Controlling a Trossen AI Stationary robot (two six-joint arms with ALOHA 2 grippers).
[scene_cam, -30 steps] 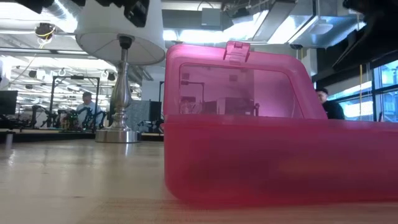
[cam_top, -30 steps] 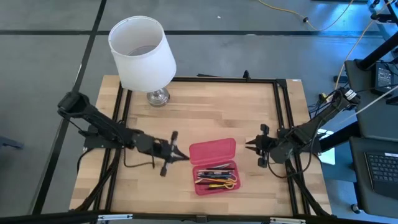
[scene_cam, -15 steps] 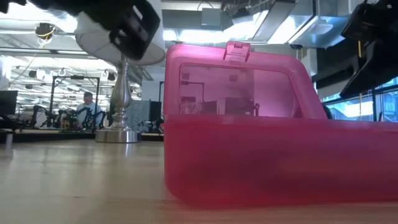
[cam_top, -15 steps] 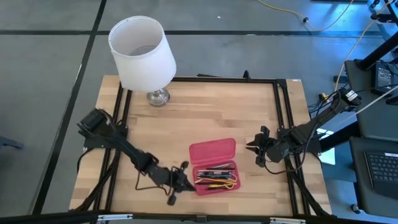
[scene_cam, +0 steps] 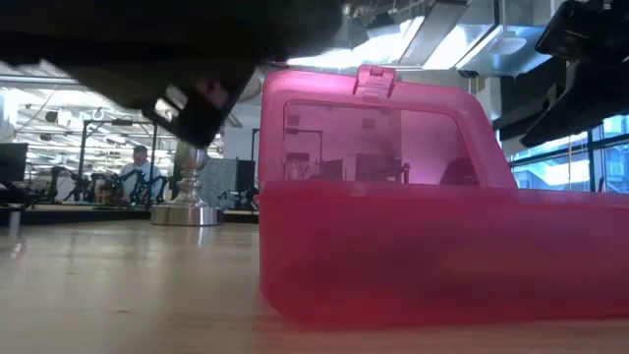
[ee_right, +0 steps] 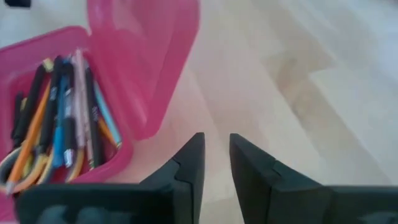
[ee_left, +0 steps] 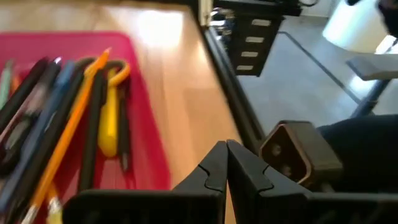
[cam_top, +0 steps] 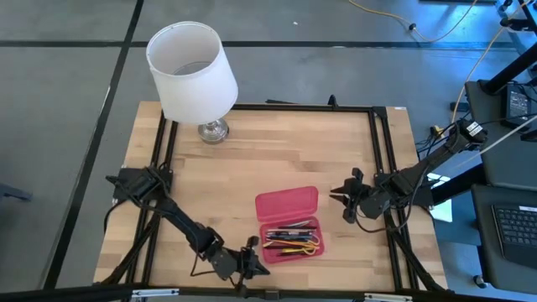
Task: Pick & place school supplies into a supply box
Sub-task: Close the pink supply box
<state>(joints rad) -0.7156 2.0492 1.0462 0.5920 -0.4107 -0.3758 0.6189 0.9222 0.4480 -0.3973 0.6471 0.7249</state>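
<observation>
Pink plastic is what you need to watch: the pencil case [cam_top: 289, 223] lies open near the front of the wooden table [cam_top: 277, 151], its lid folded back toward the lamp [cam_top: 191, 71], and the pens, pencils [cam_top: 289, 236] and yellow-handled scissors [cam_top: 299, 248] already sit inside the tray. I see nothing loose on the table around it, so your picking looks done, and I judge the lid is what remains.

Your left gripper [cam_top: 254, 265] sits at the front edge of the table, just beside the case's near left corner, fingers pressed together and holding nothing. Your right gripper [cam_top: 339, 196] hovers just beside the lid's right end, fingers slightly parted with nothing between them.

The risks, as I read them:
- The case is light and unsecured. Push the lid from one side only and the whole case may slide or spin instead of closing.
- The left arm lies low along the table edge; swing it in carelessly and it could knock the tray and spill its contents.
- The orange pencil [ee_left: 68, 134] lies slanted across the others in the left wrist view. If any tip rides over the rim, the lid may jam.
- Keep clear of the lamp when lifting the left arm away.
</observation>
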